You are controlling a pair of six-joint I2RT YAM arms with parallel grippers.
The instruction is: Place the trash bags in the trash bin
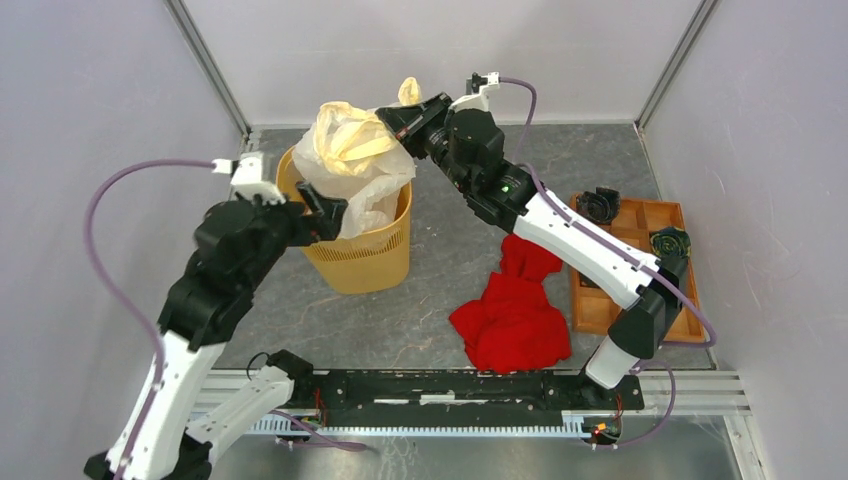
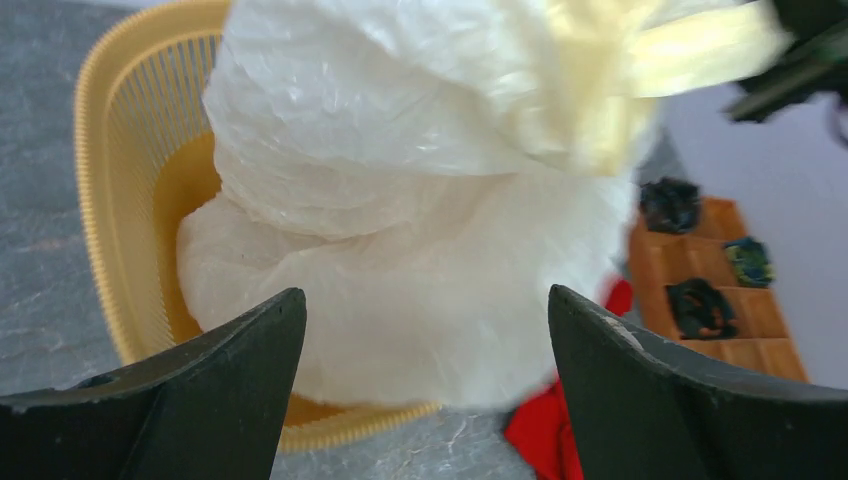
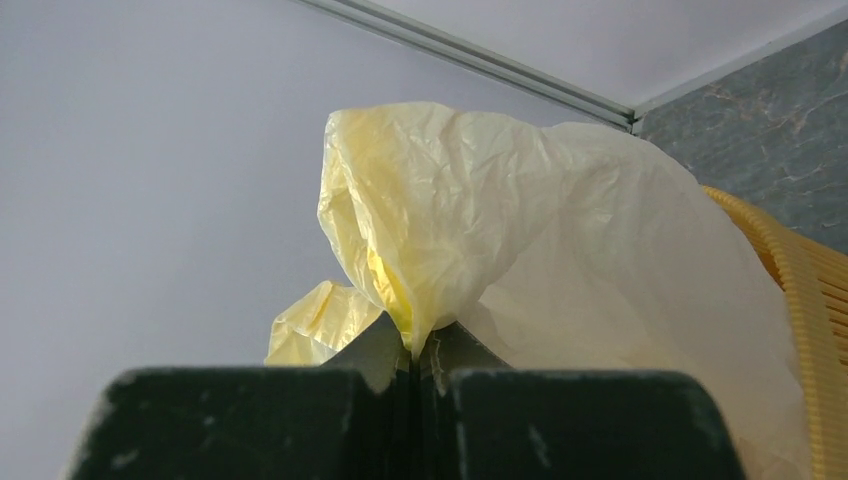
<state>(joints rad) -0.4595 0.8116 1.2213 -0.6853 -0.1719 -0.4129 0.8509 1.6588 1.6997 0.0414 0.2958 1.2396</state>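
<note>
- Spanning the floor of the enclosure, the table [image 1: 450, 270] has a grey, marbled surface; pale plain walls [image 1: 90, 100] close it on three sides, with metal strips in the far corners.
- Trash bin [image 1: 370, 255]: yellow-orange, standing upright on the table left of centre, towards the far wall, with its mouth facing up.
- Trash bag [image 1: 355, 165]: thin, cream-white, wrinkled film. Its lower part sits inside the bin, and its upper part billows above the rim and spills over the near-right edge.
- Bag axis: roughly upright, leaning towards the far right, where its gathered yellowish top is held up above the bin's far side.
- Right jaws: closed tight on a fold at the top of the bag, as the right wrist view shows.
- Left jaws: spread wide apart and holding nothing, at the near-left rim of the bin, facing the bulge of the bag.
- Red cloth [image 1: 512, 320]: a crumpled heap on the table right of the bin, apart from it.
- Wooden tray [image 1: 630, 218]: at the right edge of the table, with small dark objects in its compartments.
</note>
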